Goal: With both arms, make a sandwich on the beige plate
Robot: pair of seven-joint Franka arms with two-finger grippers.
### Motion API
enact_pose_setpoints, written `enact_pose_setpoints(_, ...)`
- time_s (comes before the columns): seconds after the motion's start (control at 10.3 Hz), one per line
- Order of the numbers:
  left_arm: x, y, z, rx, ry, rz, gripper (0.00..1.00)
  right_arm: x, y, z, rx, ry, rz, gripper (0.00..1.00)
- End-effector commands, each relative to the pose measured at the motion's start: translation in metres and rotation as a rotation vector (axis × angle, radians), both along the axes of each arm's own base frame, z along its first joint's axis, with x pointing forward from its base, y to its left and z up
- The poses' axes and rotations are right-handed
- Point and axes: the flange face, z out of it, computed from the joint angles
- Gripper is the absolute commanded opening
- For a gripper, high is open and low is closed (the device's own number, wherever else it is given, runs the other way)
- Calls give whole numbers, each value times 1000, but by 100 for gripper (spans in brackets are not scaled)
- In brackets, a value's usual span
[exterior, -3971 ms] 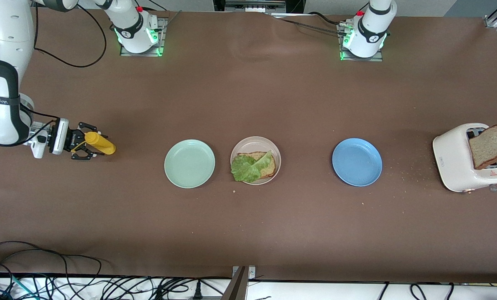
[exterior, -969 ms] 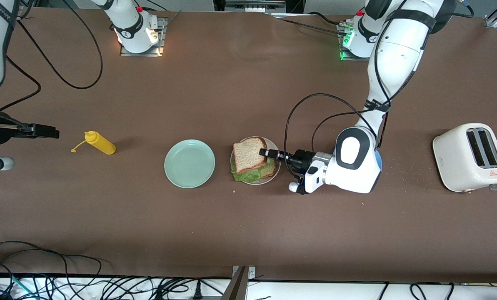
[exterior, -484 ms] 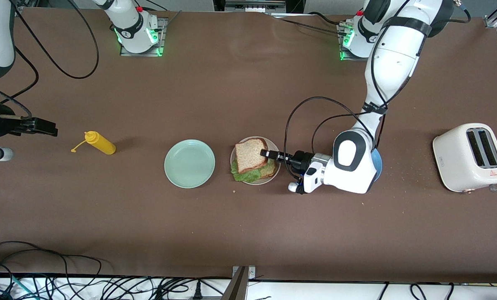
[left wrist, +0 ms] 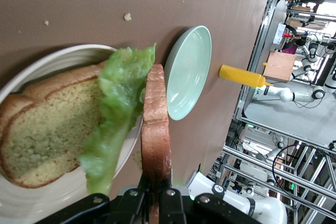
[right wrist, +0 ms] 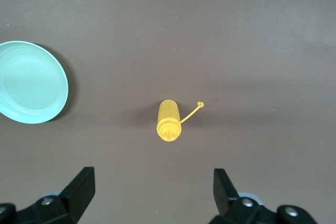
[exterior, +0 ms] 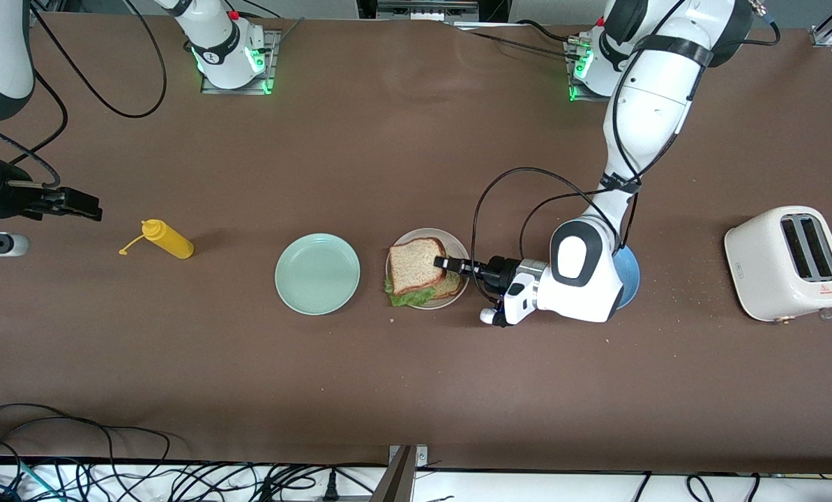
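Note:
The beige plate (exterior: 457, 244) holds a bottom bread slice (exterior: 452, 286) with a ruffled green lettuce leaf (exterior: 405, 298) on it. A second bread slice (exterior: 416, 265) lies over the lettuce, and my left gripper (exterior: 440, 263) is shut on its crust edge. In the left wrist view this top slice (left wrist: 156, 129) shows edge-on between the jaws of the left gripper (left wrist: 156, 192), with the lettuce (left wrist: 115, 114), the lower slice (left wrist: 47, 124) and the plate (left wrist: 52, 59) beside it. My right gripper (exterior: 88, 206) hangs open and empty over the table near a yellow bottle (right wrist: 169, 121).
A mint green plate (exterior: 317, 273) sits beside the beige plate toward the right arm's end. A blue plate (exterior: 630, 268) lies partly under the left arm. A white toaster (exterior: 785, 263) stands at the left arm's end. The yellow bottle (exterior: 168, 240) lies near the right gripper.
The left gripper has carried the slice from the toaster to the beige plate and lowered it over the lettuce. The right gripper has let go of the yellow bottle and drawn back.

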Motion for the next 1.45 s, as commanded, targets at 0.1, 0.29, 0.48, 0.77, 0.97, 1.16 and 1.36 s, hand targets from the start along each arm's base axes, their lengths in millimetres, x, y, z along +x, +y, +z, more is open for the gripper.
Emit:
enact_pose_setpoints(0.1, -1, 6, -12, 14, -13, 15, 20, -19, 0, -2, -9, -47, 0, 100)
enact_pose_setpoints(0.29, 4, 20, -10, 35, -23, 8, 79, -16, -1, -1, -14, -53, 3, 100)
enact_pose_setpoints(0.48, 7, 31, -10, 49, -20, 6, 100, -17, 10, 1, -68, -50, 45, 100)
enact_pose_setpoints(0.77, 10, 54, -10, 63, -11, -6, 100, -14, 11, -5, -62, -46, 43, 100)
enact_pose_setpoints(0.97, 16, 74, 1, 75, -11, -17, 100, -12, 13, -11, -60, -39, 41, 100)
enact_pose_setpoints(1.16, 25, 109, 22, 115, -14, -39, 100, -11, 13, -9, -59, -45, 40, 100)
enact_pose_setpoints(1.36, 37, 163, 29, 185, -19, -20, 100, -11, 13, -11, -58, -42, 41, 100)
